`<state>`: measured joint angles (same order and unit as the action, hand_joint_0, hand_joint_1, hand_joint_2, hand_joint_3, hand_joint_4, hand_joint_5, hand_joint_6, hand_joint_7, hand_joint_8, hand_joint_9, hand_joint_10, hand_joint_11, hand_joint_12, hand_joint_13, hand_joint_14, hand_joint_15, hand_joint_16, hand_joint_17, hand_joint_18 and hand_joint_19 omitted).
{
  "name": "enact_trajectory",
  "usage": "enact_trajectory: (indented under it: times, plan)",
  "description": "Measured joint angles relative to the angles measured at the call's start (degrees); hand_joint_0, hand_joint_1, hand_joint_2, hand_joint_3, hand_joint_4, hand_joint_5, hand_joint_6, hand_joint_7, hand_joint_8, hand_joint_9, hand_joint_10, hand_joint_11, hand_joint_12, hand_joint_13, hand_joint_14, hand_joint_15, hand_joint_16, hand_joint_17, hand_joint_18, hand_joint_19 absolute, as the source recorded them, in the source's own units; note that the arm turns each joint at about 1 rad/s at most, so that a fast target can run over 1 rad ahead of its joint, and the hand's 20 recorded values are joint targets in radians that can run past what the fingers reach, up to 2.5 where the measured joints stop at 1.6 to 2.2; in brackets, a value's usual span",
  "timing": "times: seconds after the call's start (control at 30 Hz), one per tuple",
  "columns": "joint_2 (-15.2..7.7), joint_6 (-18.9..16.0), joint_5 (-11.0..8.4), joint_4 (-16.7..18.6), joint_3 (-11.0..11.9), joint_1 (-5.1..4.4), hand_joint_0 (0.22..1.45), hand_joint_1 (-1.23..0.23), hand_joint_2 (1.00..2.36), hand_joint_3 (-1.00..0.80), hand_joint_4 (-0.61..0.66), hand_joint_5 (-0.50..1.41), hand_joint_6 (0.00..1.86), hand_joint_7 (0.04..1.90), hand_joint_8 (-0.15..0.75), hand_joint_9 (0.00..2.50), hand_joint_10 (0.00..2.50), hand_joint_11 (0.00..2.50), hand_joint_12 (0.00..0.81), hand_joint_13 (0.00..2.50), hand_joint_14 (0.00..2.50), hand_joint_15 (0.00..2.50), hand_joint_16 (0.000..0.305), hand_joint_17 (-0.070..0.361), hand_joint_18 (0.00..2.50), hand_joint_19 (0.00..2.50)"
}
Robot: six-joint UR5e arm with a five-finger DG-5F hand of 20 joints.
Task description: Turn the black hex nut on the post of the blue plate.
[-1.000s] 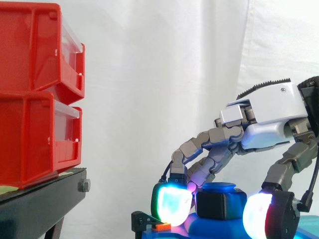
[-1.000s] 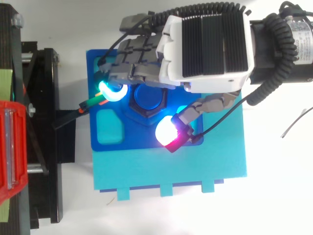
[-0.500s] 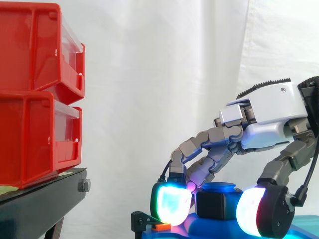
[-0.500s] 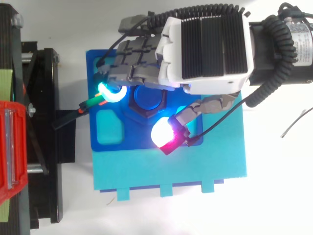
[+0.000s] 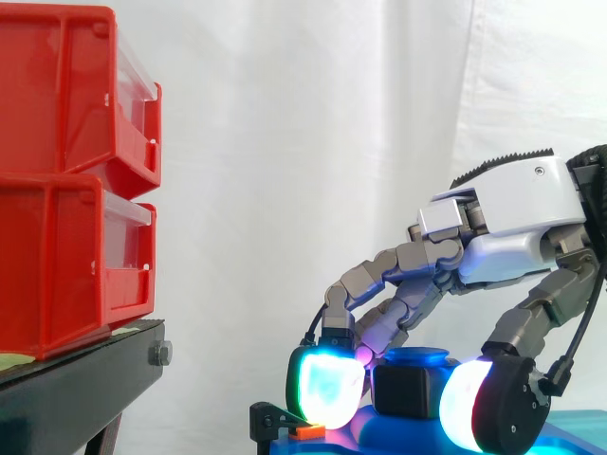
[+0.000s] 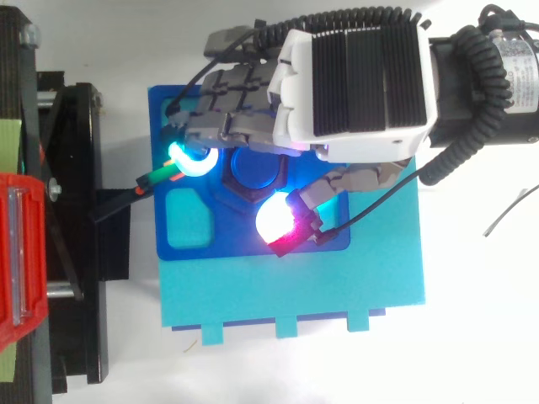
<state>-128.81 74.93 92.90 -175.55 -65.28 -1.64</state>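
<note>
— Over by the white curtain point(image 5: 285, 142), on that blue plate point(image 6: 221, 237), can you make out the black hex nut point(image 5: 408, 391)?

— Yes. It sits low on the post point(image 6: 255, 168), right under the post's round blue cap, and the plate lies on a paler blue base point(image 6: 337, 286).

— And the hand point(image 6: 362, 84)?

— It arches over the post with its fingers curled down round the nut. From the side, a cyan pad point(image 5: 324, 384) stands at the nut's left, and the thumb's white and red pad point(image 5: 460, 408) is pressed to its right. From above, the thumb pad point(image 6: 272, 224) sits at the nut's near corner.

— Anything else around?

— Two stacked red bins point(image 5: 66, 180) on a black stand point(image 5: 76, 389), well apart to the left.
</note>
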Motion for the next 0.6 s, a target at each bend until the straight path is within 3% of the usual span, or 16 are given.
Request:
enact_trajectory:
  times: [0.6]
  plan:
    - [0.0, -0.2, 1.12, -0.4, 1.0, -0.03, 0.57, -0.82, 1.01, -0.44, 0.26, -0.2, 0.5, 1.05, 0.305, 0.51, 0.0, 0.08, 0.407, 0.53, 0.0, 0.12, 0.051, 0.114, 0.42, 0.28]
